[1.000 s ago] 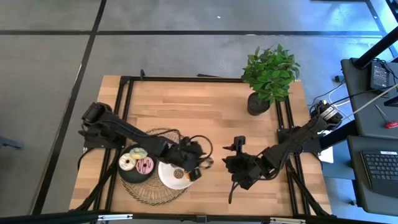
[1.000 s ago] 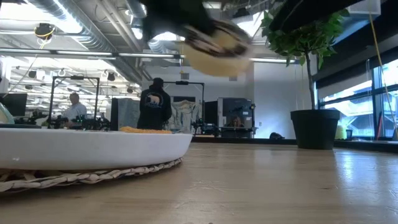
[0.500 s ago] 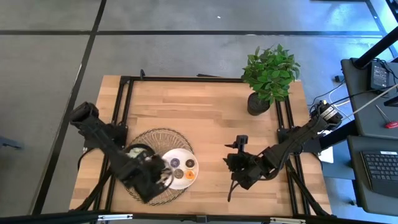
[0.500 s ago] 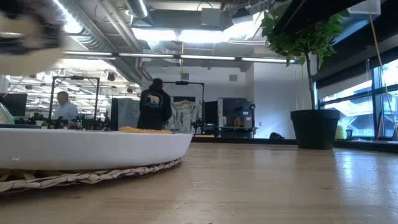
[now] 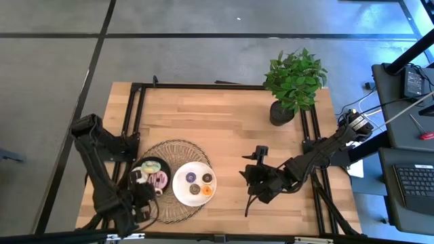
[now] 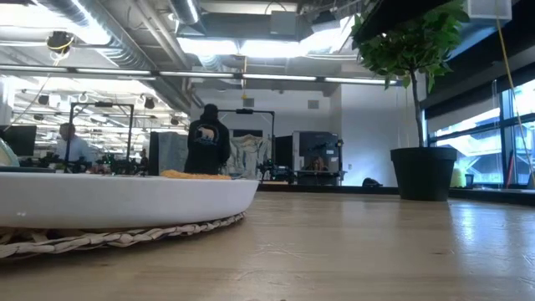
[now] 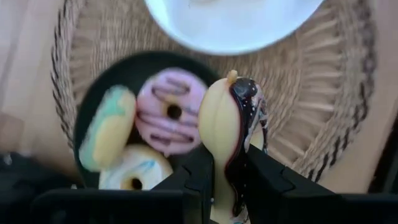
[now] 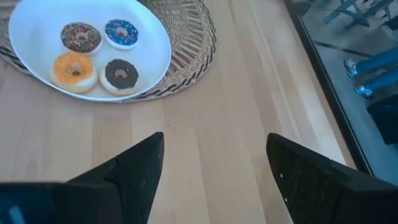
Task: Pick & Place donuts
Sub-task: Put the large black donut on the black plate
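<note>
The dark-iced donut (image 7: 231,134) stands on edge between the fingers of the left claw (image 7: 225,177), which is closed on it. We judge it light, a little soft and smooth, so a grip across the ring's flat faces suits it. In the wrist view it hangs above the black plate (image 7: 99,93), where a pink donut (image 7: 171,112), a green one (image 7: 107,127) and a white one (image 7: 134,176) lie. In the high view this claw (image 5: 139,196) is at lower left. The right claw (image 8: 214,168) waits open over the bare surface (image 8: 249,74), well apart from the white plate (image 8: 37,37).
</note>
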Motion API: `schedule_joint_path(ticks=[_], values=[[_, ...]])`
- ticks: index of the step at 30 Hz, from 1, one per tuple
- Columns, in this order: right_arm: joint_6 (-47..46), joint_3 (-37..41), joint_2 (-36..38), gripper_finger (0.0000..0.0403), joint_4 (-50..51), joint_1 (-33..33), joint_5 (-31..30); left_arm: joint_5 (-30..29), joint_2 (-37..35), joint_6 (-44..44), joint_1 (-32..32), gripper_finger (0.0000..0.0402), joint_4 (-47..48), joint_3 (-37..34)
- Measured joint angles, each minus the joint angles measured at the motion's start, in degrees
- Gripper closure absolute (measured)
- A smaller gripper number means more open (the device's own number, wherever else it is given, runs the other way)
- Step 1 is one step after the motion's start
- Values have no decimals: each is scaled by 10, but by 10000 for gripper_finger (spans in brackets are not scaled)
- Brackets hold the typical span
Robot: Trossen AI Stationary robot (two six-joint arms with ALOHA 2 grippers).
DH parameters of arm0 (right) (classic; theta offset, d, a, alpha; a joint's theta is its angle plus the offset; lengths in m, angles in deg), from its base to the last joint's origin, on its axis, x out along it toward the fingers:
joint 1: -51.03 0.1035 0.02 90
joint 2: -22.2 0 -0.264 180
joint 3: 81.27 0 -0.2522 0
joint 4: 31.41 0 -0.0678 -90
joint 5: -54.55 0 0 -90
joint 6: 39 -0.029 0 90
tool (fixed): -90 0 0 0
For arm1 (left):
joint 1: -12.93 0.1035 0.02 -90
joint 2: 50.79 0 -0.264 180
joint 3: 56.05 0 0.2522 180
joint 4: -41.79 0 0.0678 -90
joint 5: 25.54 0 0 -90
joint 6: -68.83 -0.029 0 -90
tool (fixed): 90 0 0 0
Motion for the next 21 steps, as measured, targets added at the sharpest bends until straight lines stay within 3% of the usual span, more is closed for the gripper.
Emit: schedule_joint_path(ticks=[4,9,21], values=[[6,0,0,119,-12,0,0,35,0,57,-23,338,-2,-37],[18,0,0,119,-29,0,-1,38,0,95,-39,338,-13,-60],[16,0,0,119,-33,0,-1,35,0,82,-39,339,-53,-101]])
